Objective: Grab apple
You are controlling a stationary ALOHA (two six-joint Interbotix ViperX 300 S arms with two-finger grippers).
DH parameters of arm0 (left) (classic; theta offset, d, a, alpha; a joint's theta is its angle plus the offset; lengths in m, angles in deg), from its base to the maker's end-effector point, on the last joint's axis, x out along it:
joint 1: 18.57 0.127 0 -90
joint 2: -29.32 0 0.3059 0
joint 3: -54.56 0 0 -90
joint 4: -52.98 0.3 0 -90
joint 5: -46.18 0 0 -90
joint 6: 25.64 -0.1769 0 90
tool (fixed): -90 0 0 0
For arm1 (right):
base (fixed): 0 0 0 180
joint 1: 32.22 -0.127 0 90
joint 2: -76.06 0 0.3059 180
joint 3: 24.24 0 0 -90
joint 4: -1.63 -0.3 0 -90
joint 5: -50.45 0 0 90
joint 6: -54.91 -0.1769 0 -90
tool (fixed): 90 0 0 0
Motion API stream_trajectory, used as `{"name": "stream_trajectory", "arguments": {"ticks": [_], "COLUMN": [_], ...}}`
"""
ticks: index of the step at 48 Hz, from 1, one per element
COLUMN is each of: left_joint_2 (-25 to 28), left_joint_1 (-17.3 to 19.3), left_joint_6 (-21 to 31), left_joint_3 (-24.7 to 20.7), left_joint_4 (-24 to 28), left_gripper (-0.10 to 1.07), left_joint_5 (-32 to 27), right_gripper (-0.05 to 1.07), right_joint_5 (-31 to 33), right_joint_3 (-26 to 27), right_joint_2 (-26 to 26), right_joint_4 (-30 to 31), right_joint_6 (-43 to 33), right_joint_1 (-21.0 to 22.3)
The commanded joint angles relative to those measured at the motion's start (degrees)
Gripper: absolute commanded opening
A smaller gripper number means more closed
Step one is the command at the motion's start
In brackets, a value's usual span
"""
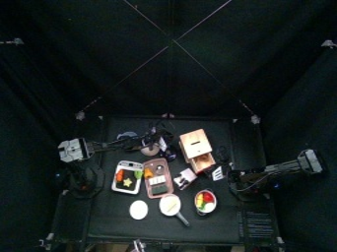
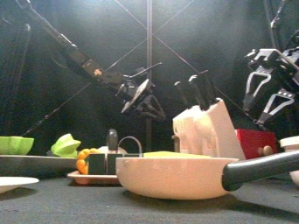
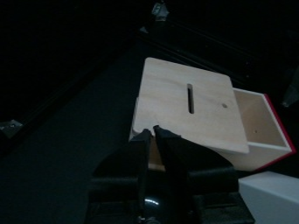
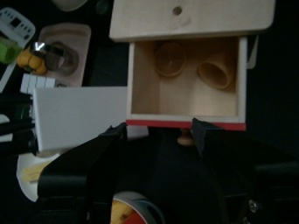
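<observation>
The apple (image 1: 202, 202) shows as a small red round thing beside a yellow piece in a small bowl near the table's front; the right wrist view shows its red edge (image 4: 121, 210) low between my jaws. My right gripper (image 4: 162, 133) is open and empty. It hangs above the table's right side (image 1: 241, 180), over the open red-fronted drawer of the wooden box (image 4: 187, 61). My left gripper (image 3: 156, 133) is shut and empty, held high over the back of the table (image 1: 160, 134) beside the box lid (image 3: 187, 105).
A white knife block (image 2: 208, 131) stands in front of the box. A white tray (image 1: 128, 174) with coloured bits lies at the left. A white plate (image 1: 138, 209) and a cream pan (image 2: 176, 175) are at the front edge. Two rings lie in the drawer (image 4: 193, 66).
</observation>
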Motion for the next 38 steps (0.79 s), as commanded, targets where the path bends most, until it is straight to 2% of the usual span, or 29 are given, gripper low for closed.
{"name": "stream_trajectory", "arguments": {"ticks": [1,11,17,23,30,38], "left_joint_2": [-2.6,-7.3,-11.7,-15.6,-20.1,-24.3], "left_joint_1": [-0.3,-1.7,-5.0,-7.2,-7.3,-7.3], "left_joint_6": [-0.1,0.4,0.1,0.0,-0.1,-0.1], "left_joint_3": [1.1,6.9,10.3,14.5,18.1,22.3], "left_joint_4": [0.9,0.2,-2.1,-2.2,-2.1,-2.1], "left_gripper": [0.59,0.59,0.59,0.59,0.59,0.59], "left_joint_5": [2.0,4.0,4.0,4.0,5.1,7.6], "right_gripper": [0.92,0.92,0.92,0.92,0.92,0.92], "right_joint_5": [-0.6,-1.5,4.5,13.5,20.1,21.4], "right_joint_3": [1.1,5.2,7.6,12.2,17.2,18.5], "right_joint_2": [-0.5,0.8,1.1,2.4,6.9,13.7], "right_joint_4": [-0.2,-5.9,-5.2,-6.2,-8.4,-10.5], "right_joint_6": [0.0,0.2,0.0,-0.5,-0.4,0.1], "right_joint_1": [-1.8,-8.5,-15.5,-21.1,-24.0,-26.1]}}
